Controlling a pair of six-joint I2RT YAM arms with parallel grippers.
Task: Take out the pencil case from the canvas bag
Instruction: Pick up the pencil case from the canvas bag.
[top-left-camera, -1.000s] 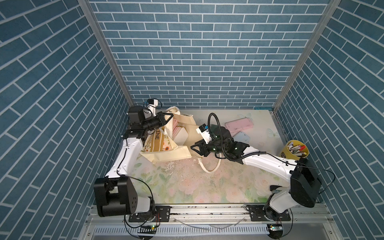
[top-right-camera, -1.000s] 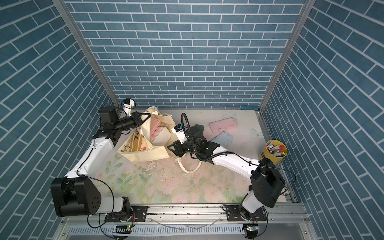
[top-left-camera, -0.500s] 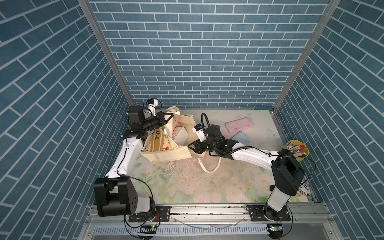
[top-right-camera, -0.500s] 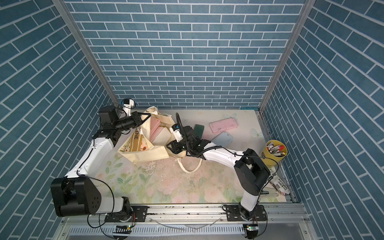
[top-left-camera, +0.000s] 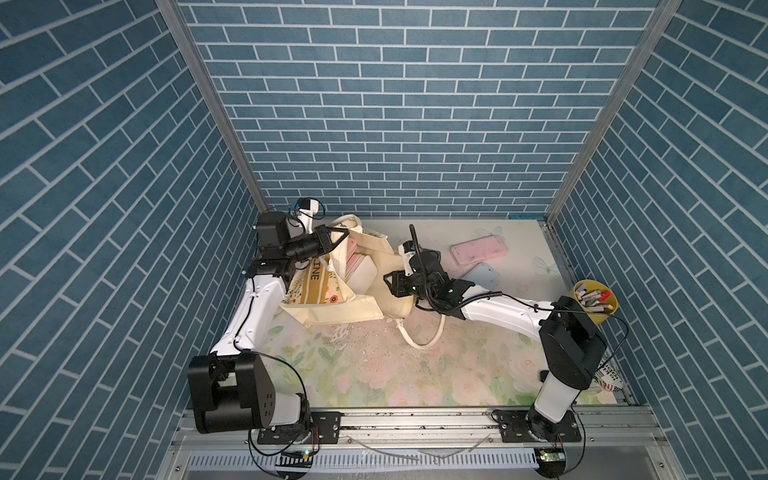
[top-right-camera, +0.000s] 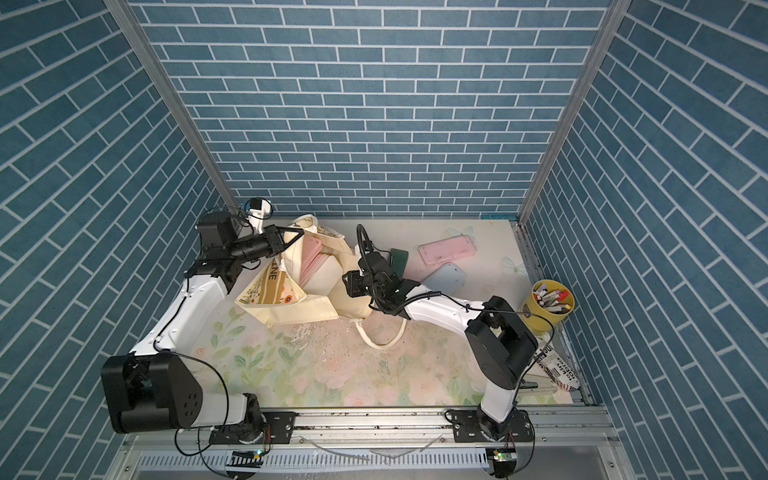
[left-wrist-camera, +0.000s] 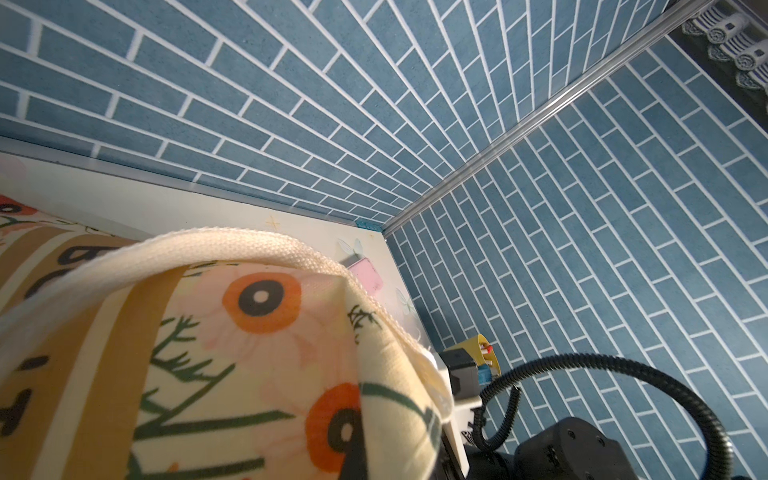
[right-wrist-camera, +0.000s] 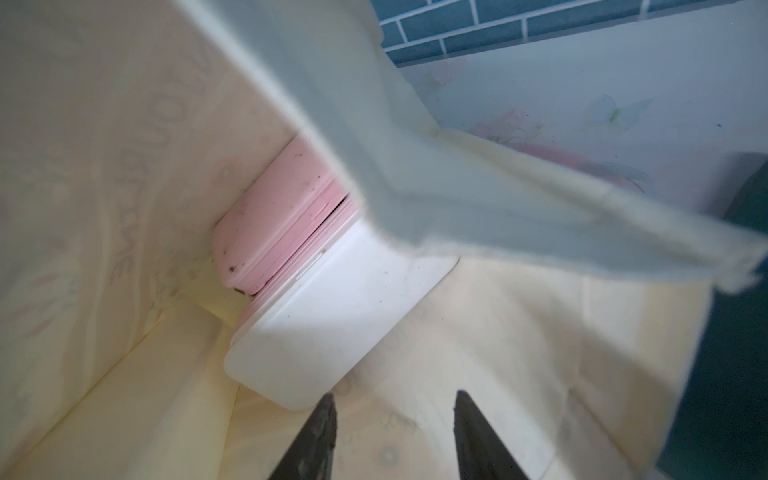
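Inside the canvas bag (top-left-camera: 332, 307) the white pencil case (right-wrist-camera: 328, 328) still lies against a pink one (right-wrist-camera: 270, 224). I see my left fingers (top-left-camera: 343, 231) clamped on the bag's rim, propping the mouth. My right fingers (right-wrist-camera: 320, 432) stand apart, just short of the case, so the grasp and the pull-out are left to do.

One canvas bag (top-left-camera: 332, 309), at least five pencil cases (top-left-camera: 478, 253), one pen cup (top-left-camera: 606, 316)

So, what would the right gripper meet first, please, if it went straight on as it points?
Most likely the white case inside the canvas bag, just ahead of the open right gripper; depth is unclear.
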